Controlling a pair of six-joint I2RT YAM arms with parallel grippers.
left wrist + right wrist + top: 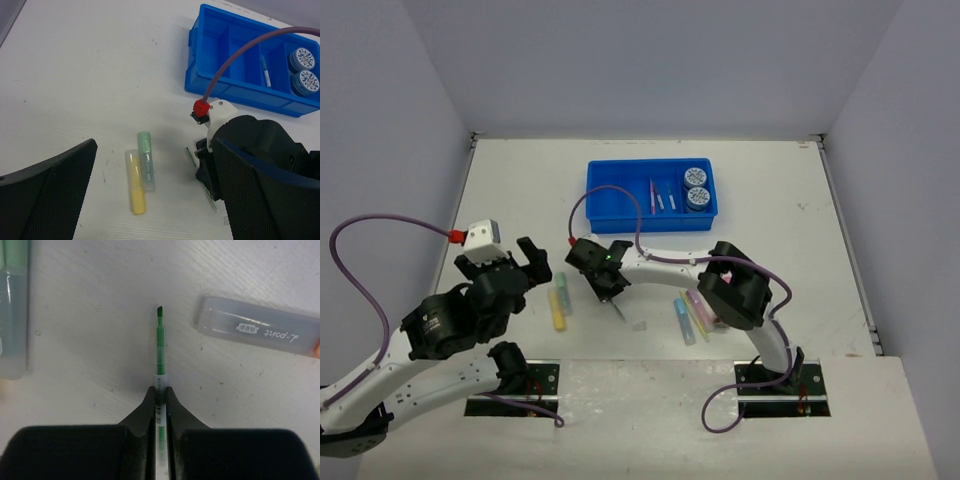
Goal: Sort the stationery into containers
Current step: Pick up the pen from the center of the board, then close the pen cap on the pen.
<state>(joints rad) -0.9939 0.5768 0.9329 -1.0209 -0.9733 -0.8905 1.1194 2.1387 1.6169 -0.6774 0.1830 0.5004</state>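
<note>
Three pale grey walls (650,60) box in a white surface (520,180), which the wrist views show flecked with small dark specks and faint scuffs. At far left a purple cable (360,240) loops off the left arm. The left pincer (508,262) hangs above the surface, its fingers spread wide with nothing between them.

Just right of it a yellow marker (558,312) and a green marker (565,298) lie side by side, touching along their length. The green one reaches a little farther from the arm bases.

Next comes the right pincer (610,290), stretched across from the right arm and closed tight on a thin green pen (159,340). The pen's angled tip sticks out past the fingertips, low over the surface; whether it touches I cannot tell. An orange marker with printed lettering on its clear barrel lies near that tip.

Behind, toward the back wall, a blue tray (620,215) sits flat, divided into narrow compartments. A few thin pens (660,196) lie in its middle part, and two round patterned discs (698,198) sit in the rightmost compartment, one behind the other.

Farther right, partly under the right arm's elbow, a cluster of pastel markers (686,320) lies on the surface, with blue, yellow and purple among them.
</note>
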